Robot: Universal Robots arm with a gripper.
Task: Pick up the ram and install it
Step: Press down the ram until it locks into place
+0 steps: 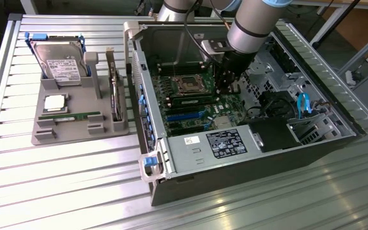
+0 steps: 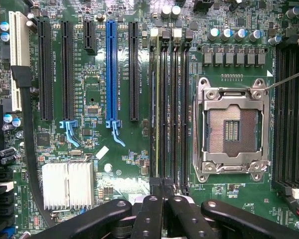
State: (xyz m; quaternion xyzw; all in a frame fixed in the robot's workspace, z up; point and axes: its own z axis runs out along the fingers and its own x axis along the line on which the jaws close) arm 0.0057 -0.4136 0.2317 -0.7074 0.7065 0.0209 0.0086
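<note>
Exterior view, stock of the scene:

- **Computer case** (image 1: 248, 172), open, lying on the slatted counter (image 1: 56, 187), motherboard exposed.
- **Parts tray** (image 1: 63, 137), grey, well apart from the case on the exterior view's left. It carries a hard drive (image 1: 59, 62), a square processor chip (image 1: 55, 102), an expansion card (image 1: 115, 91) standing on edge, and the ram (image 1: 69, 116).
- **Ram:** slim green stick lying flat in its tray recess, just below the processor chip. Nothing touches it.
- **Hand** (image 1: 225, 90): reaches down inside the case, low over the motherboard, beside the empty CPU socket (image 1: 187, 85). A green strip (image 1: 195, 101) sits among the slots just beside it, possibly a seated module; I cannot tell.

Wrist view:

- **Hand** (image 2: 162, 191): its black fingers (image 2: 149, 214) are drawn together, nothing legible between them. It is aligned with the near end of the memory slots (image 2: 172, 109).
- **CPU socket** (image 2: 232, 129): frame down but not latched, contacts bare.
- **Blue expansion slot** (image 2: 111, 69) and finned heatsink (image 2: 68, 184): apart from the hand.

Handling notes (judgement): the tray ram looks not yet picked up. Seating it well calls for a grip on its long edges, the notch matched to the slot key, the stick square to the slot, end latches open, and even downward pressure. The socket contacts close by must not be touched.
</note>
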